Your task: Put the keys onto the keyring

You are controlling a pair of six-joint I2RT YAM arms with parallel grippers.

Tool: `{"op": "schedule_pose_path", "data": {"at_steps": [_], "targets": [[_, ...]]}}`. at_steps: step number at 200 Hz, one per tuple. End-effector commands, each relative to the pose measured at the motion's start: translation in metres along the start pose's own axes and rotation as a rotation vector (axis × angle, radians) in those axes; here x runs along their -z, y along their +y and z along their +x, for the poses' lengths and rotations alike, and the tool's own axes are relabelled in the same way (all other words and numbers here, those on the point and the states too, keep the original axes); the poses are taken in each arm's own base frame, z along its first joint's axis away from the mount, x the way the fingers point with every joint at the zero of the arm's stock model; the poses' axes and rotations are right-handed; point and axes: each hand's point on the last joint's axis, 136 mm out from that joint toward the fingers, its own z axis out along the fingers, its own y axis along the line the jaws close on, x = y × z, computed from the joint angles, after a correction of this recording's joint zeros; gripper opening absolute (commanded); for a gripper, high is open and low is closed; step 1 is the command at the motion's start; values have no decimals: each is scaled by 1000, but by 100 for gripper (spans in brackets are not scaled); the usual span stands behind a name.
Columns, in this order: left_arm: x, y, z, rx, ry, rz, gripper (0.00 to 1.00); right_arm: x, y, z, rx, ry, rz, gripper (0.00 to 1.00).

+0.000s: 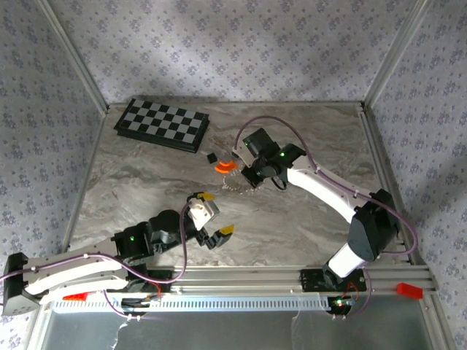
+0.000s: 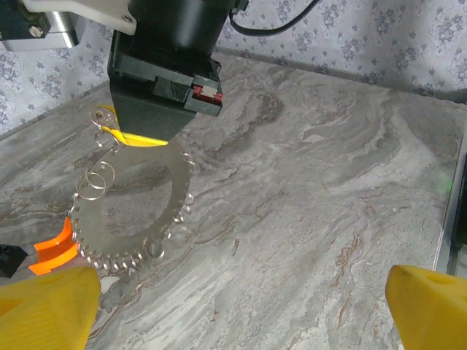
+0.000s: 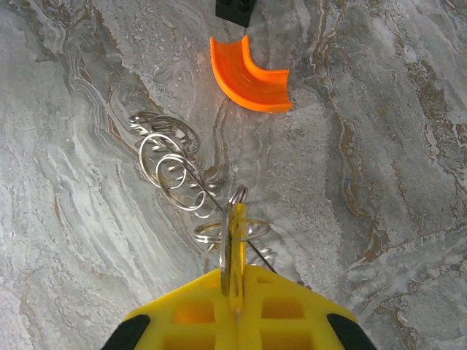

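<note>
The silvery fringed metal keyring (image 2: 177, 186) is hanging over the middle of the grey marbled table (image 1: 292, 226), its rim pinched in the right gripper (image 3: 235, 240). The orange curved plastic piece (image 1: 225, 166) is lying just behind it, the small black cube (image 1: 211, 157) just beyond that, and the black-and-grey checkered board (image 1: 162, 124) farther back to the left.

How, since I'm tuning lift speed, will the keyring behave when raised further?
Its flat band looks thin, so the keyring is probably stiff and light. The small loops look loose and would likely swing. Pinched edge-on by the right end effector, it may pivot.
</note>
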Motion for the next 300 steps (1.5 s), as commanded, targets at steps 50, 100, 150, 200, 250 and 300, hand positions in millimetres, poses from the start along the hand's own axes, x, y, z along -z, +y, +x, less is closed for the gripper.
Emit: {"op": "schedule_pose_path", "data": {"at_steps": [50, 100, 150, 200, 250, 300], "targets": [[10, 9, -24, 19, -58, -29, 100, 2, 0, -12, -31, -43, -15, 0], [12, 9, -25, 19, -65, -29, 100, -1, 4, 1, -44, -25, -25, 0], [14, 11, -27, 14, -70, -36, 99, -2, 9, 14, -52, -3, -33, 0], [11, 10, -28, 24, -78, -31, 100, 0, 18, 23, -74, -10, -61, 0], [11, 11, -27, 36, -88, -30, 99, -4, 23, 44, -99, 20, -70, 0], [11, 10, -28, 39, -103, -23, 99, 2, 24, 53, -133, 17, -70, 0]]}}
